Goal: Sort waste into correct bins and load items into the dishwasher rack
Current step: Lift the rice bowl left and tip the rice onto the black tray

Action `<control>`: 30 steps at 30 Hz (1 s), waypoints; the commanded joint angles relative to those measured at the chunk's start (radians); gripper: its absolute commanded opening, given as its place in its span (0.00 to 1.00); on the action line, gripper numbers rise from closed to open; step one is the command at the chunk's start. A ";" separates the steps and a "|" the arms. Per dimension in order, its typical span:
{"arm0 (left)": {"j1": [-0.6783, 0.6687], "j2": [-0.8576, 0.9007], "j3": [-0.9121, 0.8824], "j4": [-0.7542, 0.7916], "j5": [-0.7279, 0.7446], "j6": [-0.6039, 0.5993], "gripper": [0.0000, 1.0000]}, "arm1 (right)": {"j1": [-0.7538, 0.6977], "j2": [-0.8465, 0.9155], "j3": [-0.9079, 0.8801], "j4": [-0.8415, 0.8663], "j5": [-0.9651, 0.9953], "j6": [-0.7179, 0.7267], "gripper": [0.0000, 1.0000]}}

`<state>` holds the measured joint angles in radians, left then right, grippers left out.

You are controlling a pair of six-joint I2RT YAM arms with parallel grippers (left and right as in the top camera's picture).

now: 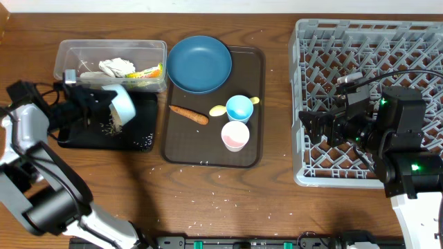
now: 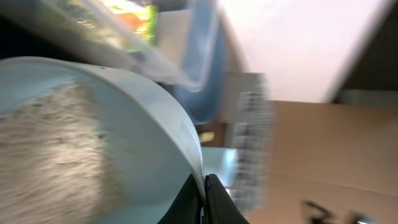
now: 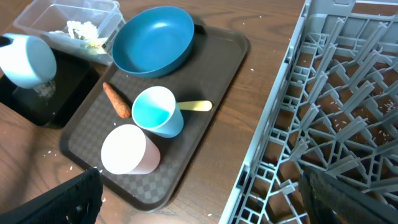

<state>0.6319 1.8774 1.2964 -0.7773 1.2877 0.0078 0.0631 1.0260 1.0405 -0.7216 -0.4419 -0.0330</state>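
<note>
My left gripper [image 1: 105, 107] is shut on the rim of the light blue bowl [image 1: 125, 104], holding it tipped on its side over the black tray [image 1: 131, 135]. The left wrist view shows its fingers [image 2: 204, 200] clamping the bowl wall [image 2: 143, 124], with white rice [image 2: 43, 155] sliding inside. Rice grains [image 1: 109, 126] lie in the black tray. The clear tub [image 1: 76, 50] holds tissue [image 1: 115, 66] and the wrapper [image 1: 147, 70]. My right gripper [image 1: 313, 128] is open and empty over the grey rack's [image 1: 367, 41] left edge; it also shows in the right wrist view [image 3: 211, 208].
A brown serving tray [image 1: 255, 76] holds the dark blue plate [image 1: 199, 63], carrot piece [image 1: 189, 114], light blue cup [image 1: 239, 108], pink cup [image 1: 234, 135] and yellow spoon [image 1: 218, 109]. Stray rice grains [image 1: 208, 176] dot the table in front.
</note>
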 commanded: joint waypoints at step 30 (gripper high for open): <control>0.106 0.063 0.005 0.060 0.284 -0.231 0.06 | -0.010 0.003 0.018 0.008 -0.011 0.010 0.99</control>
<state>0.7315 1.9461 1.2964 -0.7052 1.5463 -0.1848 0.0631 1.0267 1.0405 -0.7162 -0.4419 -0.0330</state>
